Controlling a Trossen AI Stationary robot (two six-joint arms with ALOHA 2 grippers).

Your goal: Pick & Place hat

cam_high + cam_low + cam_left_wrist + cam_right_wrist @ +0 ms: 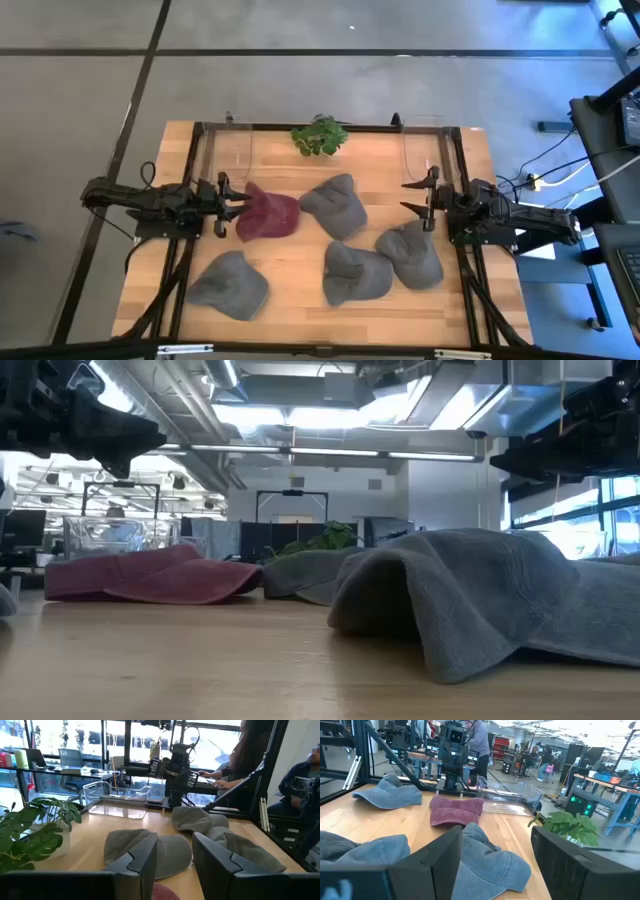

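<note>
From the high view I've got five hats on the table: a red hat right in front of my left gripper, and four gray hats spread across the middle and near side. The left gripper's fingers are spread, holding nothing, tips just at the red hat's edge. The right gripper sits at the right side, also spread and empty, near a gray hat.

Low view has one big gray hat hogging the right part of the frame, but I can judge from there that both grippers are well above the table.

Left wrist view shows my fingers apart with the red hat barely peeking below. My worry: closing too high and only pinching air, or snagging floppy fabric that slips.

Right wrist view: fingers wide, a gray hat between them. The plant and clear bin are close, so a sloppy swing could knock them.
</note>
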